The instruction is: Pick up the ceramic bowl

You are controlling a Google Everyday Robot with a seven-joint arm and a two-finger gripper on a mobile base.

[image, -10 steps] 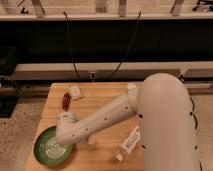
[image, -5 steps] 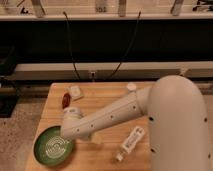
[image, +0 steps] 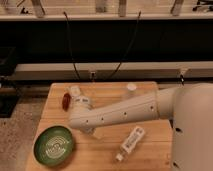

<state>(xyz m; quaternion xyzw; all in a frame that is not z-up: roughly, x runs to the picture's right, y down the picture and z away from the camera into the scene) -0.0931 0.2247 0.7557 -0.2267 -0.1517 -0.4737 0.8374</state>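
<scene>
The ceramic bowl [image: 54, 145] is wide, shallow and green with pale rings inside. It rests on the front left corner of the wooden table [image: 107, 95]. My white arm reaches in from the right across the table. My gripper [image: 85, 128] is at the arm's left end, mostly hidden under the wrist. It hangs just right of and behind the bowl's rim, and the bowl is not in it.
A white bottle [image: 131, 141] lies on its side at the front right. A reddish-brown item [image: 66, 101] and a white container [image: 75, 91] stand at the back left. A small white cup [image: 131, 87] sits near the back edge. The floor lies left of the table.
My arm's end has moved from over the bowl's right rim up and to the right. The bowl stays on the table and now shows whole.
</scene>
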